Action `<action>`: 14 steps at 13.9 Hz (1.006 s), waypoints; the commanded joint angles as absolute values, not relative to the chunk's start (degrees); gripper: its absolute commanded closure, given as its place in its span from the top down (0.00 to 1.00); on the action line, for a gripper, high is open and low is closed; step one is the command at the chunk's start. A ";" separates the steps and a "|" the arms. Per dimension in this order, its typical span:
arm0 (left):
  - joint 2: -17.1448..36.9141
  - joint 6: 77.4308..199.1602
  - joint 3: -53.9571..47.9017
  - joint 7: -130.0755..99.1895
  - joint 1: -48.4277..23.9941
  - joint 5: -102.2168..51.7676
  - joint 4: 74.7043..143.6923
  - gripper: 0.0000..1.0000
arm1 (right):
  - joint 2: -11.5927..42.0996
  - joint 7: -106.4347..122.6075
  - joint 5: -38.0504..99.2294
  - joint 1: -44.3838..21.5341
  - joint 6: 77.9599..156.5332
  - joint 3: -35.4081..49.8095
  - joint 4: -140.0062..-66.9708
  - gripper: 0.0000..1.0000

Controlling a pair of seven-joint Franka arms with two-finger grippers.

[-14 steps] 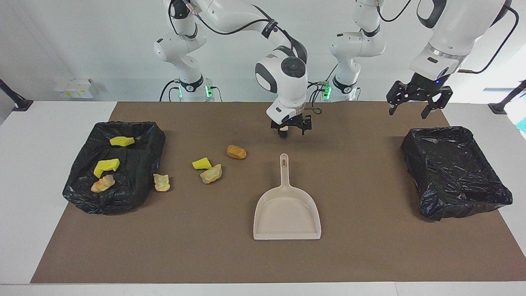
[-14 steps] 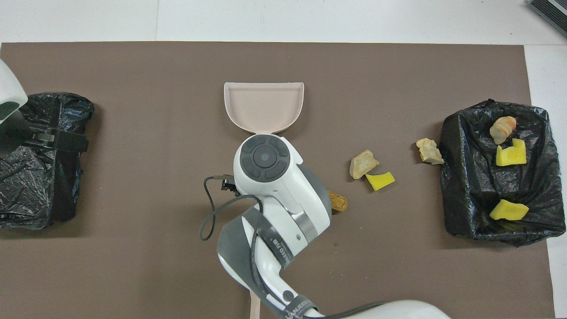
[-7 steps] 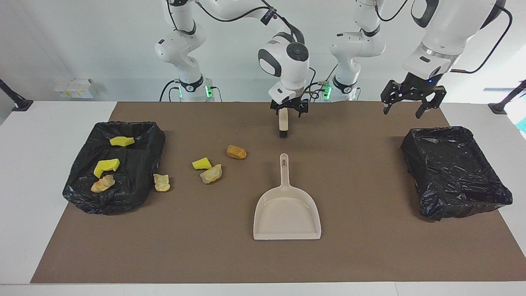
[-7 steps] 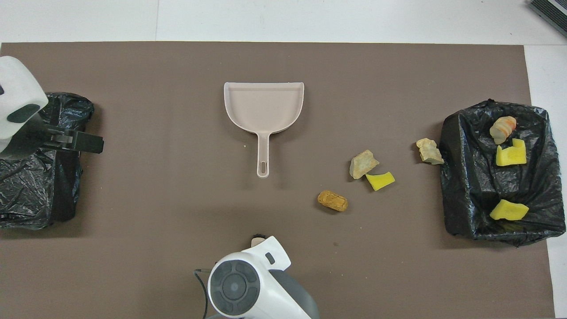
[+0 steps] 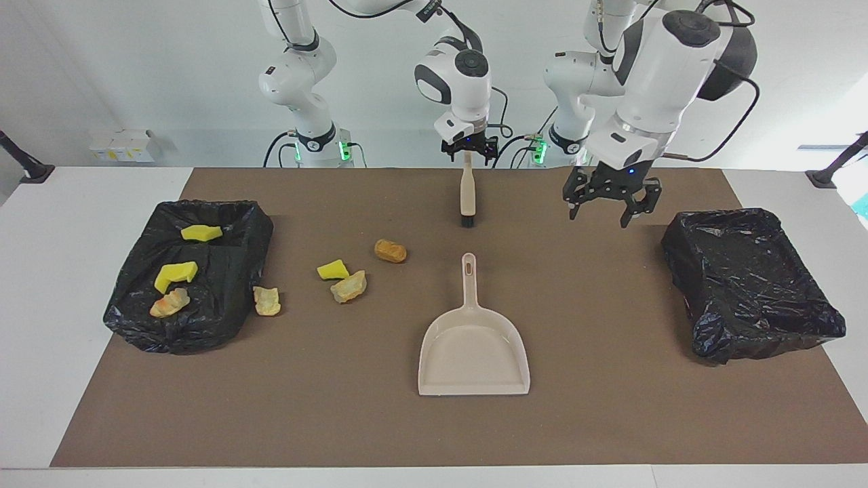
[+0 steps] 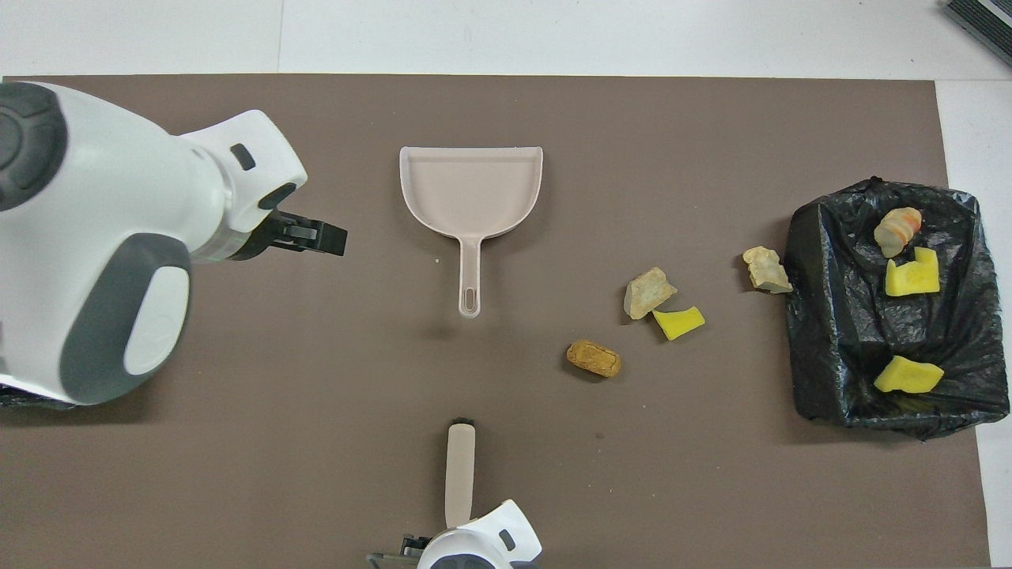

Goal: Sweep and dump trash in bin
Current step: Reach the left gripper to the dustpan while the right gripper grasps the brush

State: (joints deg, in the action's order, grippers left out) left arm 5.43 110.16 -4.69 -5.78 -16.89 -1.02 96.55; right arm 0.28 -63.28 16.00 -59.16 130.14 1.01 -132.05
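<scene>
1. Yellow and tan trash: I count three lumps in the black bin (image 5: 224, 298) at the right arm's end, one (image 5: 266, 300) just beside it on the mat, and three (image 5: 350, 285) loose on the mat nearer the dustpan (image 5: 472, 346).
2. L gripper (image 5: 605, 210) hangs released over bare mat beside the other bin (image 5: 749, 285), well apart from all trash.
3. R gripper (image 5: 468, 153) hangs open over the brush, bristles down; nearest lump (image 5: 390, 251) sits farther out, toward the right arm's end.

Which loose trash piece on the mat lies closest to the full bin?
The pale tan chunk, right beside the bin's black bag; the yellow piece and the other two chunks lie nearer the dustpan.
</scene>
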 commanded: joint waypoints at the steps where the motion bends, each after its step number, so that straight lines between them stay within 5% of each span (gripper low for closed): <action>1: 9.39 115.38 -3.87 -7.29 -20.56 -0.09 96.33 1.00 | -1.14 -63.90 18.72 -59.68 132.54 0.97 -134.56 0.90; 6: 16.86 122.95 -3.87 -13.86 -26.71 -0.09 95.80 1.00 | -0.88 -62.76 20.39 -61.17 133.33 1.05 -135.43 0.88; 8: 19.15 124.62 -3.78 -18.79 -29.43 -0.17 95.71 1.00 | -0.97 -62.67 20.39 -61.17 133.33 1.05 -135.61 0.79; 11: 21.35 128.57 -3.87 -20.82 -29.62 -0.44 95.71 1.00 | -0.44 -62.58 20.48 -61.70 133.33 1.14 -135.70 0.53; 14: 23.98 131.21 -3.78 -23.89 -30.49 -0.09 95.71 1.00 | 0.17 -62.75 20.48 -61.70 133.42 1.05 -135.00 0.11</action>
State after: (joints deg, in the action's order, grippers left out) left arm 21.82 129.08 -4.44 -21.18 -29.26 -1.02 96.40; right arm 0.30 -63.28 19.05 -61.46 131.62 1.07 -134.38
